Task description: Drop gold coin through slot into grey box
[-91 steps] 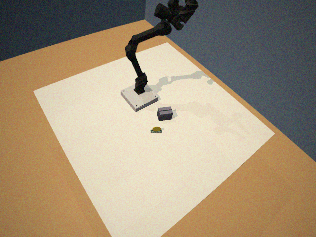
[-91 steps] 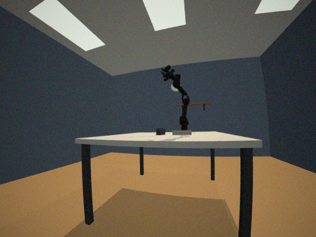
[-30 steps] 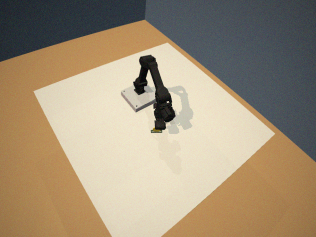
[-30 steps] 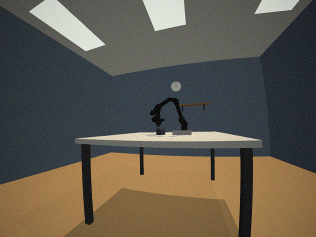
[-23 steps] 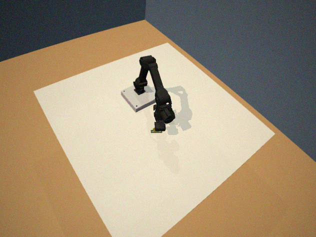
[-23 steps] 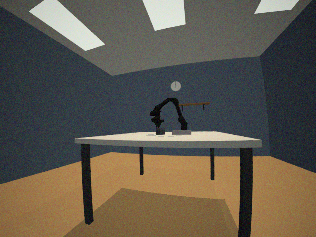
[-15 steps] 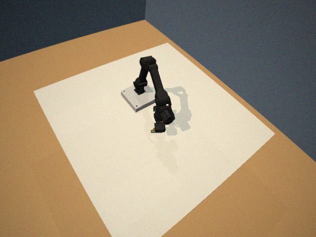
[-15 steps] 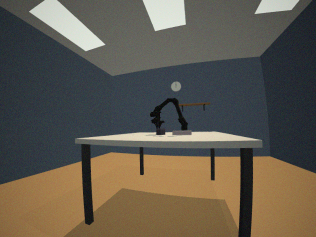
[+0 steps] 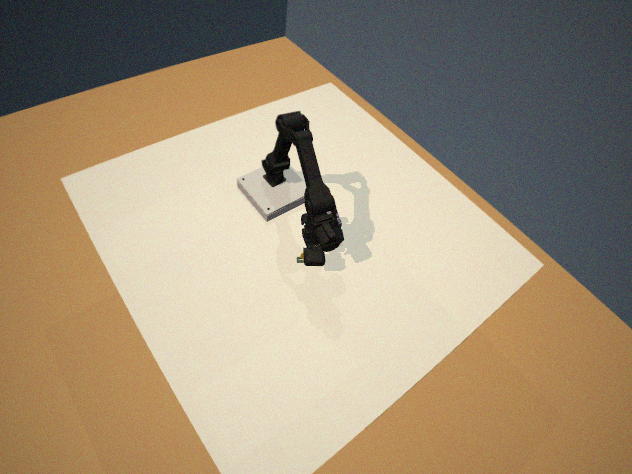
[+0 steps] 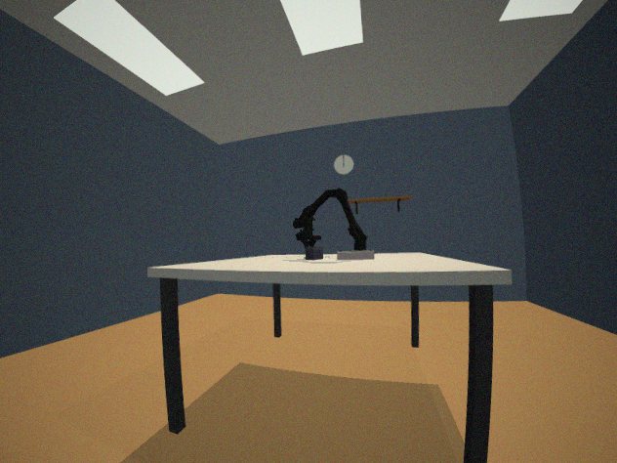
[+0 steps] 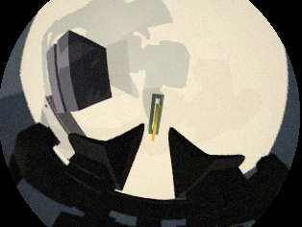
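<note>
The gold coin stands on edge in the dark-green holder. In the top view both are mostly hidden by the gripper. My gripper points down over them, its fingers partly open with nothing gripped between them. In the wrist view the coin shows as a thin line in front of the gap, between the two fingertips. How high the tips are above the coin is hard to tell. The closed grey box stands left of the holder in the wrist view, the slot a dark line across its lid. The arm hides it in the top view.
The arm's pale base plate lies behind the box, and its edge shows at the left of the wrist view. The white table top carries the arm's shadows.
</note>
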### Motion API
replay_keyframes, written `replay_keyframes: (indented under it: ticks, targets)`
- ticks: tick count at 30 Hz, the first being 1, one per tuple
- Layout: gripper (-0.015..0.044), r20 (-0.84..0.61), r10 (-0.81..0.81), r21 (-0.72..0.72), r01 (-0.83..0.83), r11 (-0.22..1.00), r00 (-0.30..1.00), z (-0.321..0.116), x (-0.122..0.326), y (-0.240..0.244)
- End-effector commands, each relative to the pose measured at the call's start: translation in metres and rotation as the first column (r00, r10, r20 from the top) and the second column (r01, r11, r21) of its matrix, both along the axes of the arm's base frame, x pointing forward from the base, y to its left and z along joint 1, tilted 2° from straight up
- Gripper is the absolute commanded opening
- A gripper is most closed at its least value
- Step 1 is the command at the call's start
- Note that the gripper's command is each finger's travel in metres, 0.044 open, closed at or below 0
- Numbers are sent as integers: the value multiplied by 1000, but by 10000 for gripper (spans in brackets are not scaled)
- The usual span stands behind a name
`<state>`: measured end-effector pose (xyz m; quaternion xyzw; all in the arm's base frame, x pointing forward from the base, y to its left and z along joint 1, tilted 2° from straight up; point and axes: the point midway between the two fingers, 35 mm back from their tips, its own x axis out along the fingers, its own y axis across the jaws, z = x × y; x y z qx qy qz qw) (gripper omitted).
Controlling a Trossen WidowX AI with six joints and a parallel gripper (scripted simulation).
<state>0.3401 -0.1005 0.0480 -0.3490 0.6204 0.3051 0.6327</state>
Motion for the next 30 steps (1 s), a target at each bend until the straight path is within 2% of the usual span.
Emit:
replay_keyframes:
  ticks: [1,19,25,30]
  targets:
    - [161,-5,5,6,-5,1000,1000,-8,-1,1]
    - [161,-5,5,7,-5,1000,1000,-34,-1,0]
    - [3,-5,5,7,-5,1000,1000,-34,-1,0]
    - [0,-5,5,7,-5,1000,1000,-34,-1,0]
